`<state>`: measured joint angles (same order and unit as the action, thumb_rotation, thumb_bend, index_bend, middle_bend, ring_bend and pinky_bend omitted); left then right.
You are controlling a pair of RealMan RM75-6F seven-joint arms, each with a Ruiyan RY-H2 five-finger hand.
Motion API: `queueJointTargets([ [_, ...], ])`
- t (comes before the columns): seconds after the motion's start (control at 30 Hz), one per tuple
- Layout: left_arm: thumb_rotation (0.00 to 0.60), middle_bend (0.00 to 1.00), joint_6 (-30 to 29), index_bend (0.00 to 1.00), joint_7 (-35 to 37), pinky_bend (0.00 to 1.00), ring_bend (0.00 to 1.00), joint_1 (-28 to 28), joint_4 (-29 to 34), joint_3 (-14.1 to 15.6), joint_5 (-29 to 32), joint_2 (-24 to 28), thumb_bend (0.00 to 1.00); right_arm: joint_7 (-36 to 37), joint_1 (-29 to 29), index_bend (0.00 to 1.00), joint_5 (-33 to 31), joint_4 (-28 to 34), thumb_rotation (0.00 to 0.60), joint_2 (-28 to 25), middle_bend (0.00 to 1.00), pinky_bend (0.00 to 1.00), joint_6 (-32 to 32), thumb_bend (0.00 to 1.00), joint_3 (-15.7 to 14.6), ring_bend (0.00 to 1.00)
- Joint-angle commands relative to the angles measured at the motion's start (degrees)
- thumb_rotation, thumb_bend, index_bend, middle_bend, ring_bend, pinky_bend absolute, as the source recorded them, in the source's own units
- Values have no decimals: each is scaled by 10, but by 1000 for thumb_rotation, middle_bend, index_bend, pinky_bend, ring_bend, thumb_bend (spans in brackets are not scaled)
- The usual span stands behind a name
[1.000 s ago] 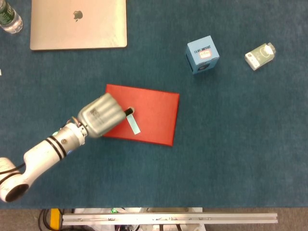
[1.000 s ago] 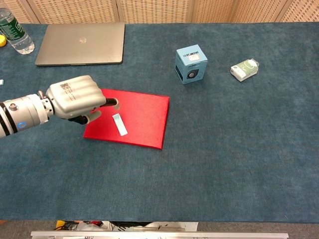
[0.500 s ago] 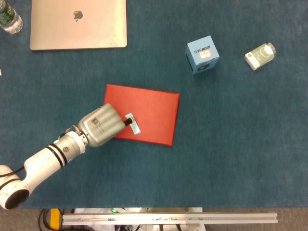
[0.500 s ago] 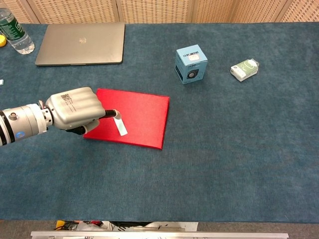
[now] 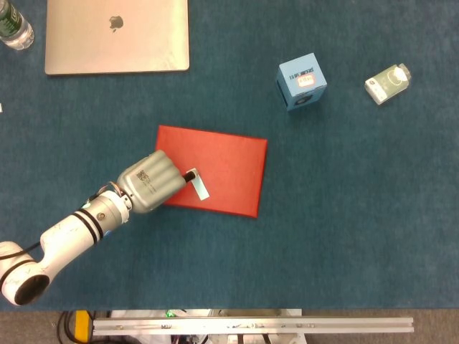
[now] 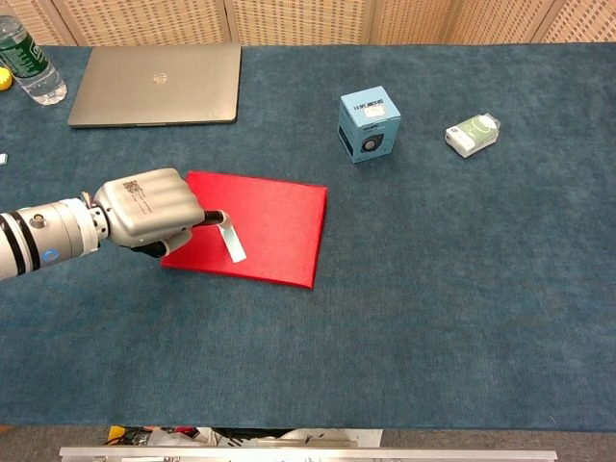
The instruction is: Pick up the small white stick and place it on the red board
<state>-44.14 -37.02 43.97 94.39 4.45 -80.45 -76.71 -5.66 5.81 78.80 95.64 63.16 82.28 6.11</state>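
The small white stick (image 5: 200, 185) lies flat on the red board (image 5: 229, 172), near the board's left half; the chest view shows the stick (image 6: 231, 240) on the board (image 6: 274, 231) too. My left hand (image 5: 148, 183) hovers over the board's left edge with its fingers curled in. One dark fingertip (image 5: 190, 174) reaches out and touches the stick's upper end. From the chest view, the left hand (image 6: 149, 207) shows the same contact, and no grip on the stick is visible. My right hand is out of both views.
A closed laptop (image 5: 117, 36) lies at the back left, with a water bottle (image 5: 14, 25) beside it. A blue box (image 5: 302, 82) and a small white-green packet (image 5: 388, 83) sit at the back right. The blue cloth covers the table (image 5: 344, 229).
My left hand dropped from above the stick's upper end toward me until its fingertip met that end, then shifted slightly away from me. The stick has stayed in place on the board.
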Motion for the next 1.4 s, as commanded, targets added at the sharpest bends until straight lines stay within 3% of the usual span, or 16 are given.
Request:
queueJointTargets([
  [0.03,600,1000,1,191,-1,1000,1000,1,-4,0,3,-2,654,0,-1,383,0,0,600,0,509,442,1,362,0,527],
  [1.4,600,1000,12,191,0,1000,1000,19,-20,1,41,-4,655,1,-2,383,-1,-3,600,2,509,443,-1,362,1,532],
])
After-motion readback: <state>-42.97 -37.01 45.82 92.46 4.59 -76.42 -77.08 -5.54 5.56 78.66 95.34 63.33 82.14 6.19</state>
